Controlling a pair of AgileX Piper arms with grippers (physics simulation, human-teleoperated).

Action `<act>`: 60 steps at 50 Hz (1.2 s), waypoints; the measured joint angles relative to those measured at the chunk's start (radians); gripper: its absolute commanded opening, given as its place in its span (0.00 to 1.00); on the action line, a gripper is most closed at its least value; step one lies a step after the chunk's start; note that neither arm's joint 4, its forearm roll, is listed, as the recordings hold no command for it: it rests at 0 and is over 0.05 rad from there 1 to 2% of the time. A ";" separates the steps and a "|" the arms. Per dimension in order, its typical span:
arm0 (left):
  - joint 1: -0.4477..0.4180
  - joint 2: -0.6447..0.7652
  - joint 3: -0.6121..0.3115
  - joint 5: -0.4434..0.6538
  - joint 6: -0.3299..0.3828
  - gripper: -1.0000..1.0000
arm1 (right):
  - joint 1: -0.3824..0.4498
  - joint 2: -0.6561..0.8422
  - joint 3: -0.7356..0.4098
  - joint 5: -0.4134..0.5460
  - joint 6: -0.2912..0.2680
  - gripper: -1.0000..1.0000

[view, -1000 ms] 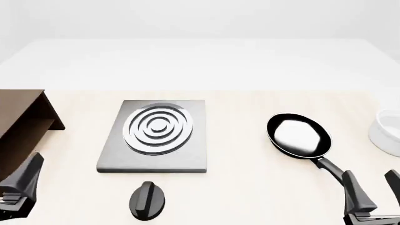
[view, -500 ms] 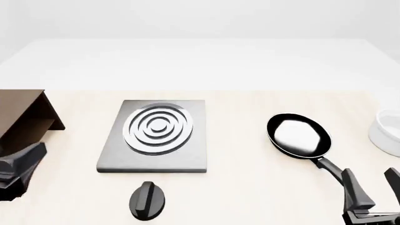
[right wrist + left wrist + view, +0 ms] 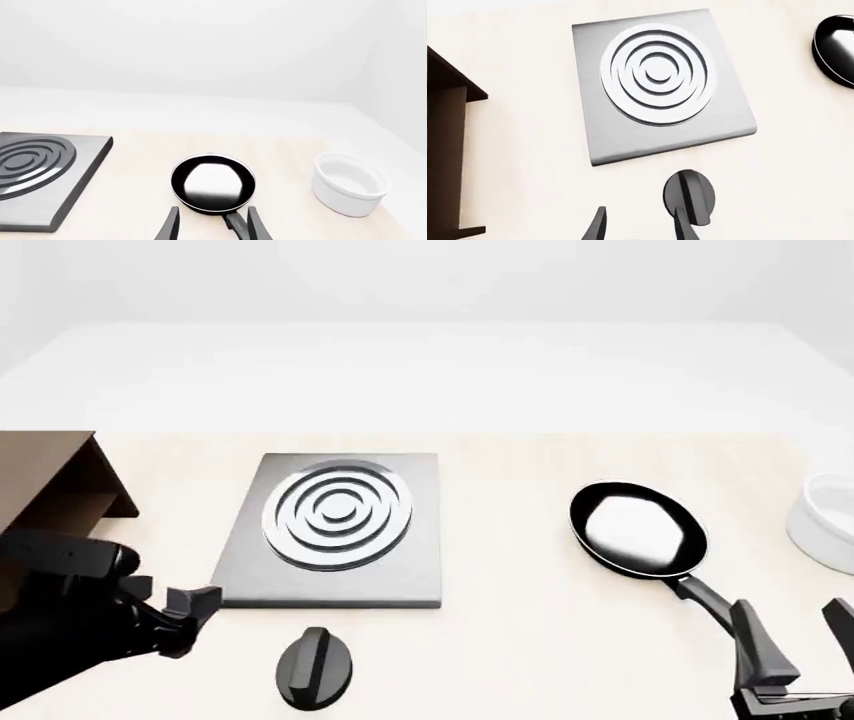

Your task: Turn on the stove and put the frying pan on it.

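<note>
Knob step in hand. Left hand [image 3: 640,227], fingers apart, hovers near knob [image 3: 315,668]; next: close on it, twist. Right hand [image 3: 211,225] open astride handle; pan [image 3: 638,528] on bench, right of stove [image 3: 334,530].

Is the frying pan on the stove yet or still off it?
Off. The frying pan sits on the table right of the stove, a clear gap between them; the burner rings are bare.

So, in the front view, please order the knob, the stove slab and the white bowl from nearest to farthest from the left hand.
1. Knob: just right of the left hand.
2. Stove slab: ahead, slightly right.
3. White bowl: far right edge.
</note>
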 measured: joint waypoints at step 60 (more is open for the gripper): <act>-0.322 0.639 0.304 -0.740 -0.339 1.00 | -0.020 0.001 0.000 -0.002 -0.011 1.00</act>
